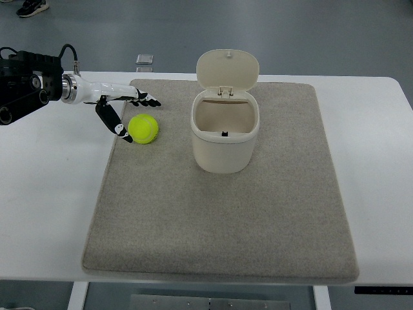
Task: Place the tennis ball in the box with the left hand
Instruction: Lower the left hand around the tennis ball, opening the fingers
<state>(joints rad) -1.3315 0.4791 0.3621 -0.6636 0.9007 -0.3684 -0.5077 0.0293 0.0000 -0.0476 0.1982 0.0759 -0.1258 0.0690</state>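
A yellow-green tennis ball [144, 129] lies on the grey mat [219, 213], left of the box. The box [225, 134] is a cream bin standing upright on the mat with its lid [227, 70] flipped up and back, so its inside shows. My left hand [129, 110] reaches in from the left edge just above and left of the ball. Its fingers are spread, the thumb [111, 121] pointing down beside the ball's left side and the other fingers [147, 99] stretched out above it. Nothing is held in the hand.
The mat lies on a white table [51, 206]. A small clear object [144, 60] sits at the table's far edge behind the mat. A person's shoe [32, 8] shows on the floor at the top left.
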